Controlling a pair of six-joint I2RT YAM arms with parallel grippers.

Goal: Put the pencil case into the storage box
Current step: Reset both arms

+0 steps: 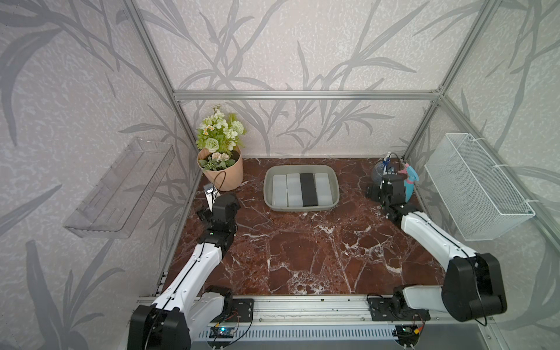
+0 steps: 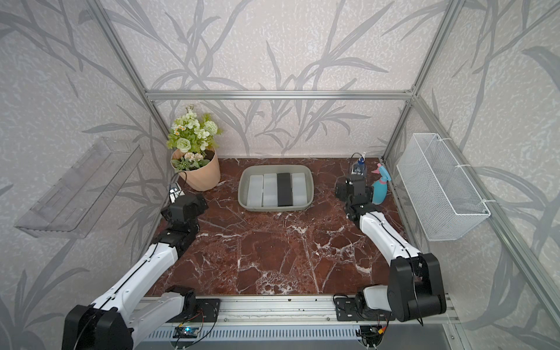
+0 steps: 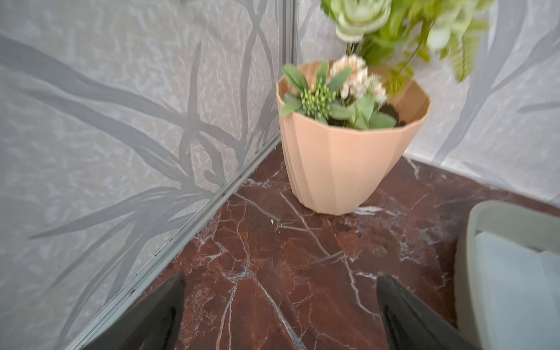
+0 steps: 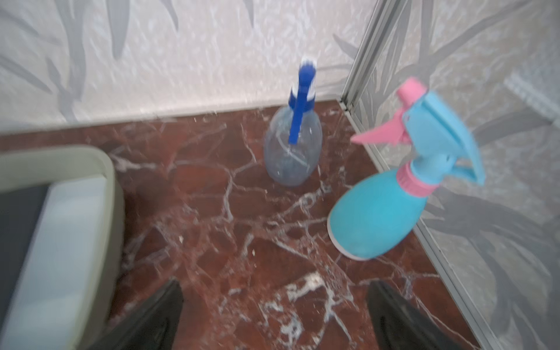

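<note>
The grey-green storage box (image 1: 268, 188) (image 2: 242, 189) sits at the back middle of the marble table. Pencil cases lie in it side by side: a black one (image 1: 308, 189) (image 2: 285, 189) between white ones (image 1: 279, 191) (image 1: 322, 188). My left gripper (image 3: 281, 277) is open over bare marble, left of the box and in front of the flower pot. A corner of the box (image 3: 472, 218) shows at the edge of the left wrist view. My right gripper (image 4: 274, 283) is open over bare marble to the right of the box (image 4: 60, 160). Nothing is between either pair of fingers.
A peach flower pot (image 1: 222, 174) (image 3: 342, 163) stands at the back left corner. A clear spray bottle (image 1: 382, 172) (image 4: 292, 151) and a turquoise one (image 1: 410, 185) (image 4: 381, 212) stand at the back right. A white wire basket (image 1: 475, 188) and a clear tray (image 1: 121, 188) hang on the side walls.
</note>
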